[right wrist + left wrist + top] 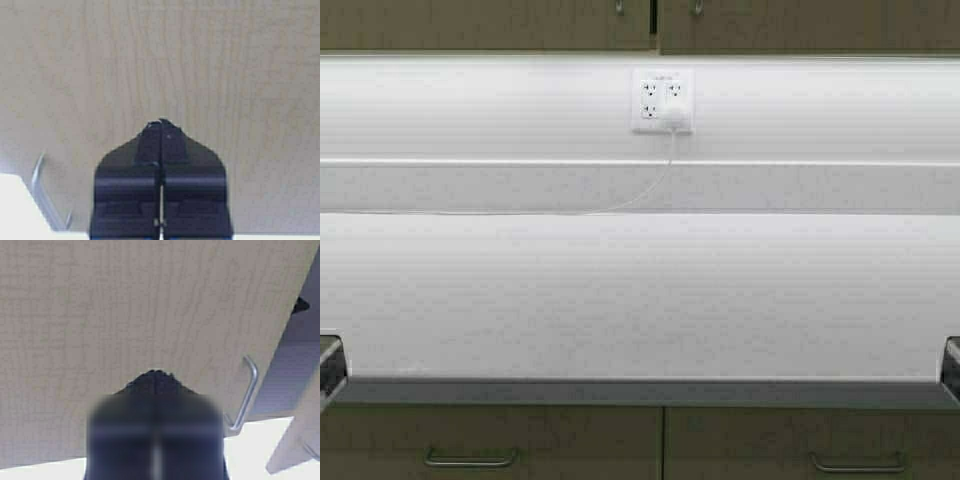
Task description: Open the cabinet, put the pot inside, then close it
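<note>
Kitchen, or a kitchenette mock-up. White countertop runs wall to wall, tan wood-grain base units below with horizontal drawer handles. Wall cabinet overhead in the same finish, slim silver handles. White backsplash carries a four-way outlet with a white cable plugged in.

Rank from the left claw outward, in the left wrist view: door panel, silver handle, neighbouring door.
1. Door panel, right at the tip of the left claw.
2. Silver handle, near that door's edge.
3. Neighbouring door, beyond the gap.
</note>
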Motion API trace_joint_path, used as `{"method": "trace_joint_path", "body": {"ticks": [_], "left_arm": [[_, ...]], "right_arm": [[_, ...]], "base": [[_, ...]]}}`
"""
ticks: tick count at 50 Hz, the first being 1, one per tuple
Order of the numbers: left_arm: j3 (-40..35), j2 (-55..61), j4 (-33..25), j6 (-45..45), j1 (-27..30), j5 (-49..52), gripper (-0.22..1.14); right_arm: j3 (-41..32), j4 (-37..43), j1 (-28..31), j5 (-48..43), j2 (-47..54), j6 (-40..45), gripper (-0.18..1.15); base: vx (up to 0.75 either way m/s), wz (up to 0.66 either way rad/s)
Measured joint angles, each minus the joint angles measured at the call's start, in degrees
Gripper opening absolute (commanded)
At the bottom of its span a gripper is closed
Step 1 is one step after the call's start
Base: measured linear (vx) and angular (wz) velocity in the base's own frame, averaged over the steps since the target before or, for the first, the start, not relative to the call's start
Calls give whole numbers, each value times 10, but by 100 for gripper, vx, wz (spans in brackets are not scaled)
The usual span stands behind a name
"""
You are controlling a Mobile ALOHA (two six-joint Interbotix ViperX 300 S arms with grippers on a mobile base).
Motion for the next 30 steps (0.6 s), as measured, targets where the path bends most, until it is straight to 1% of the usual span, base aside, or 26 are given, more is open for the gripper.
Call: {"method": "trace_joint_path", "body": {"ticks": [13, 30], "left_arm": [[5, 0, 0, 0, 0, 0, 4], [15, 0, -1, 0, 0, 0, 4]], "right_arm": [[40, -1, 1, 6, -22, -4, 7], [43, -1, 0, 7, -22, -4, 7]], "base": [[2, 0], [1, 0]]}}
